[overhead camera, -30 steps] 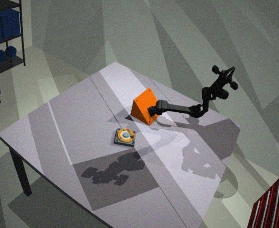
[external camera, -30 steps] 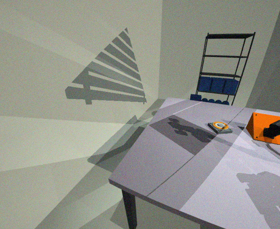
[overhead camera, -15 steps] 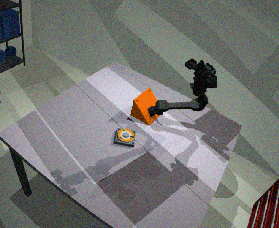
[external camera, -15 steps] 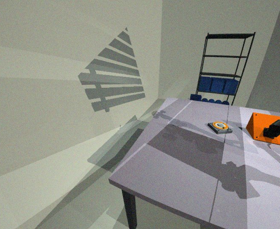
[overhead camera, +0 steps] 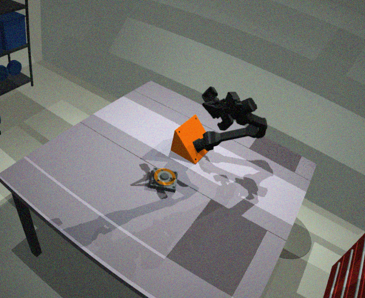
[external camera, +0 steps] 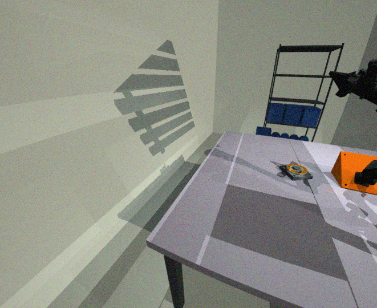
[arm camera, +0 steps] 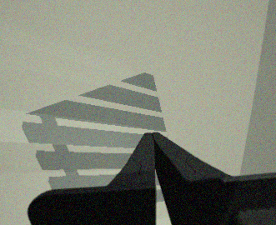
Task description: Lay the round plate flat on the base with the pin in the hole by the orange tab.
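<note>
The round plate (overhead camera: 174, 177) (external camera: 297, 173) has an orange ring around a pale middle and sits on the dark square base (overhead camera: 169, 188) (external camera: 289, 175) on the table. The post shows as a grey knob at its centre. The pin, the hole and the orange tab are too small and shaded to make out, and I cannot tell whether the plate lies flat. My gripper (overhead camera: 203, 104) (external camera: 329, 72) (arm camera: 151, 139) is shut and empty, its tips together. It is high above the table, well clear of the plate, which is out of the wrist view.
An orange wedge block (overhead camera: 187, 136) (external camera: 349, 163) stands at the arm's mount, close to the base. The arm reaches up and back over the table (overhead camera: 60, 154) (external camera: 264, 198). A shelf rack (overhead camera: 30, 57) (external camera: 303, 76) and a red cabinet (overhead camera: 344, 272) stand away from the table.
</note>
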Controlling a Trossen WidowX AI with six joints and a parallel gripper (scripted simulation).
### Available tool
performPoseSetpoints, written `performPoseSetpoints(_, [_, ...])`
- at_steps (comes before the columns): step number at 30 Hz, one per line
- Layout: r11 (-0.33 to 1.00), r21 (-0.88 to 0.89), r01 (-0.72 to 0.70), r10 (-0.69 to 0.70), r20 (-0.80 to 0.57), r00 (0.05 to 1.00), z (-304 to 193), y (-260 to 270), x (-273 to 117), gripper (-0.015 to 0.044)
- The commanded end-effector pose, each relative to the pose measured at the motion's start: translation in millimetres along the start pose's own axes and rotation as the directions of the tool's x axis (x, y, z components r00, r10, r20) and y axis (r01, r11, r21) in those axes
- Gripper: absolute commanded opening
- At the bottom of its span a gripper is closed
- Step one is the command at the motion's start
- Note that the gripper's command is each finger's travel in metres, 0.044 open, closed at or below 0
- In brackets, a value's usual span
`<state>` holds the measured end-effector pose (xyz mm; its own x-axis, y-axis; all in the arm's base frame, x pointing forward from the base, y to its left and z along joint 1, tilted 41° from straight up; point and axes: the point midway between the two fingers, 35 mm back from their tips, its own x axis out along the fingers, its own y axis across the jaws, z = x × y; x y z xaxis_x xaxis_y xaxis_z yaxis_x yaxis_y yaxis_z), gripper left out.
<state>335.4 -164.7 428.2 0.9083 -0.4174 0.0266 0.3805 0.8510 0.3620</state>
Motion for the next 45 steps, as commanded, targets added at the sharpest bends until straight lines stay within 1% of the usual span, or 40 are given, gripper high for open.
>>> performPoseSetpoints(1, [0.993,-0.098,-0.061,0.030,-0.289,0.957,-76.1,1.4,21.8,0.0000])
performPoseSetpoints(5, [0.979,-0.144,-0.148,0.051,-0.524,0.850,-142.0,2.2,25.7,0.0000])
performPoseSetpoints(6, [0.977,-0.146,-0.156,0.053,-0.542,0.838,-147.4,2.3,25.4,0.0000])
performPoseSetpoints(7, [0.972,-0.149,-0.182,0.059,-0.596,0.801,-163.6,2.7,23.9,0.0000])
performPoseSetpoints(8, [0.963,-0.147,-0.228,0.069,-0.680,0.730,-189.7,3.6,19.6,0.0000])
performPoseSetpoints(10, [0.949,-0.131,-0.285,0.083,-0.772,0.630,-220.7,5.0,11.3,0.0000])
performPoseSetpoints(13, [0.925,-0.076,-0.371,0.106,-0.889,0.446,-265.4,7.9,-8.1,0.0000])
performPoseSetpoints(14, [0.923,-0.068,-0.379,0.109,-0.898,0.427,-269.3,8.3,-10.3,0.0000])
performPoseSetpoints(15, [0.916,-0.045,-0.400,0.116,-0.922,0.370,-280.7,9.3,-17.2,0.0000])
performPoseSetpoints(17, [0.888,0.054,-0.456,0.144,-0.976,0.164,-315.2,13.4,-44.0,0.0000])
performPoseSetpoints(21, [0.848,0.230,-0.477,0.190,-0.973,-0.131,-350.4,21.2,-86.8,0.0000])
performPoseSetpoints(22, [0.846,0.239,-0.476,0.193,-0.970,-0.145,-351.7,21.8,-88.7,0.0000])
performPoseSetpoints(23, [0.840,0.267,-0.472,0.201,-0.962,-0.187,-355.4,23.7,-94.4,0.0000])
performPoseSetpoints(25, [0.820,0.358,-0.446,0.228,-0.920,-0.318,-365.5,30.3,-113.1,0.0000])
performPoseSetpoints(26, [0.814,0.384,-0.435,0.237,-0.904,-0.355,-368.0,32.4,-118.6,0.0000])
performPoseSetpoints(27, [0.812,0.393,-0.431,0.240,-0.899,-0.367,-368.7,33.1,-120.4,0.0000])
performPoseSetpoints(37, [0.812,0.393,-0.431,0.240,-0.899,-0.367,-370.4,36.4,-116.4,0.0000])
performPoseSetpoints(45, [0.812,0.393,-0.431,0.241,-0.899,-0.367,-402.5,46.0,-127.5,0.0000])
